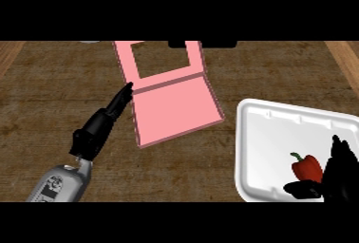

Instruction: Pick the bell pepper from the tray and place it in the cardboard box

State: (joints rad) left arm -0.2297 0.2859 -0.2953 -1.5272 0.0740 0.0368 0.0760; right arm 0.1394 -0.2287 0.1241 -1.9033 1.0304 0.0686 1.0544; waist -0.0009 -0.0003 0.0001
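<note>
A red bell pepper (306, 167) with a green stem lies in the white tray (270, 128) at the right. My right hand (340, 173) comes in from the lower right corner and sits against the pepper. Its fingers stand straight along the pepper's right side and its thumb lies just below it, so the hand is open. The box (175, 107) is pink and shallow, in the middle of the counter, with a cut-out lid (127, 57) folded back behind it. My left hand (101, 126) is open, fingers straight, their tips by the box's left edge.
The wooden counter (56, 85) runs across the whole view, with paler strips at its far left and right. A dark object (210, 43) shows at the top edge behind the box's lid. The tray's left rim stands close to the box's right corner.
</note>
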